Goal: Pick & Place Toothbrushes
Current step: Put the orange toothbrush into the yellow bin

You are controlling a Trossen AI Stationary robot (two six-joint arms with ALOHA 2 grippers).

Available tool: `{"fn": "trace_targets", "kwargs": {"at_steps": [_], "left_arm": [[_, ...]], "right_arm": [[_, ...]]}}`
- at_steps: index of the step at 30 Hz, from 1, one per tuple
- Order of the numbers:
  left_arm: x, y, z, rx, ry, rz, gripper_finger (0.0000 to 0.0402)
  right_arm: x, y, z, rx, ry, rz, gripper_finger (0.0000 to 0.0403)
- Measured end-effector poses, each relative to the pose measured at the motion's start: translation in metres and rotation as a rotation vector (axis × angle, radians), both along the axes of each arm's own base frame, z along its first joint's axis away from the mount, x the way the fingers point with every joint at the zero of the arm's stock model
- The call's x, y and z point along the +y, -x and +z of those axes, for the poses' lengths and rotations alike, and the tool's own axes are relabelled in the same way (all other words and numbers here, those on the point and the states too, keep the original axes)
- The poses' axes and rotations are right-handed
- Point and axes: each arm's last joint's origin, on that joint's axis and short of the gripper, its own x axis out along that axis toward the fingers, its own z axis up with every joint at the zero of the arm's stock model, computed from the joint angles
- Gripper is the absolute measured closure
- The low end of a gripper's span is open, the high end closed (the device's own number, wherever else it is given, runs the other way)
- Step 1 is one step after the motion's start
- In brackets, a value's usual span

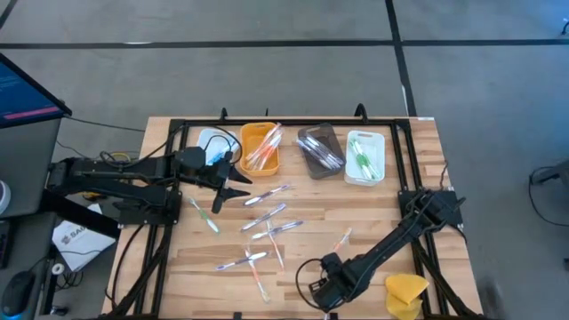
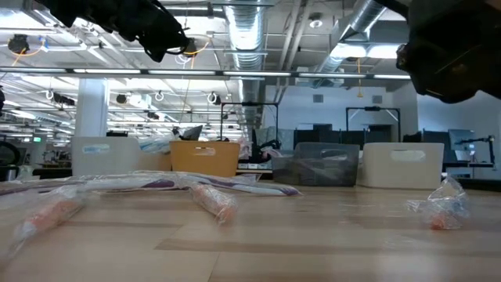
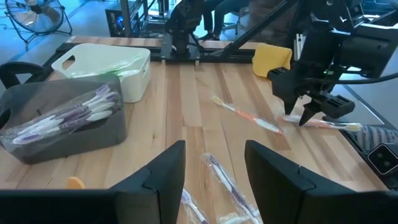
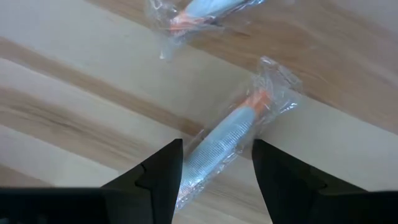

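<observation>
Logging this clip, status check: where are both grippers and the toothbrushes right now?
Right gripper open, hovering over a wrapped orange toothbrush at the table's front. Left gripper open, empty, above loose purple toothbrushes. Nothing blocking.

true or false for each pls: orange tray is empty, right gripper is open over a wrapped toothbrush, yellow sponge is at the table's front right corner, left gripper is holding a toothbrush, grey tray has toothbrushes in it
1. The orange tray is empty. False: it holds toothbrushes.
2. The right gripper is open over a wrapped toothbrush. True.
3. The yellow sponge lies at the table's front right corner. True.
4. The left gripper holds a toothbrush. False: its fingers are open with nothing between them.
5. The grey tray holds toothbrushes. True.
</observation>
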Motion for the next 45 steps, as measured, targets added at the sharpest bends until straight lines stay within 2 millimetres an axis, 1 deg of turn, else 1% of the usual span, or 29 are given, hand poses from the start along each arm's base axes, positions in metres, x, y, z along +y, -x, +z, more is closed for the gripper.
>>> {"fn": "trace_targets", "kwargs": {"at_steps": [5, 17, 24, 27, 30, 32, 37, 43, 45], "left_arm": [[0.0, 0.0, 0.0, 0.0, 0.0, 0.0, 0.0241], [0.0, 0.0, 0.0, 0.0, 0.0, 0.0, 0.024], [0.0, 0.0, 0.0, 0.001, 0.0, 0.0, 0.0244], [0.0, 0.002, -0.01, 0.028, 0.001, -0.001, 0.0245], [0.0, 0.004, -0.022, 0.065, 0.004, -0.001, 0.0245], [0.0, 0.004, -0.025, 0.075, 0.006, -0.001, 0.0245], [0.0, 0.003, -0.023, 0.043, 0.002, -0.001, 0.0245], [0.0, 0.003, -0.021, 0.028, 0.001, -0.001, 0.0245], [0.0, 0.003, -0.021, 0.028, 0.0, -0.001, 0.0245]], "right_arm": [[0.001, -0.001, 0.0, -0.054, 0.042, 0.01, 0.0214], [0.002, -0.001, -0.001, -0.06, 0.037, -0.044, 0.0194], [0.001, 0.0, -0.001, -0.045, 0.042, -0.05, 0.0206], [0.0, 0.001, -0.002, -0.014, 0.033, -0.059, 0.0216], [-0.001, 0.001, -0.003, -0.003, 0.037, -0.06, 0.0232], [-0.003, 0.001, -0.003, 0.01, 0.032, -0.063, 0.0245], [-0.007, 0.001, -0.003, 0.056, 0.02, -0.057, 0.0295], [-0.015, 0.0, -0.003, 0.086, 0.049, 0.014, 0.038], [-0.017, -0.001, -0.003, 0.087, 0.05, 0.034, 0.039]]}}
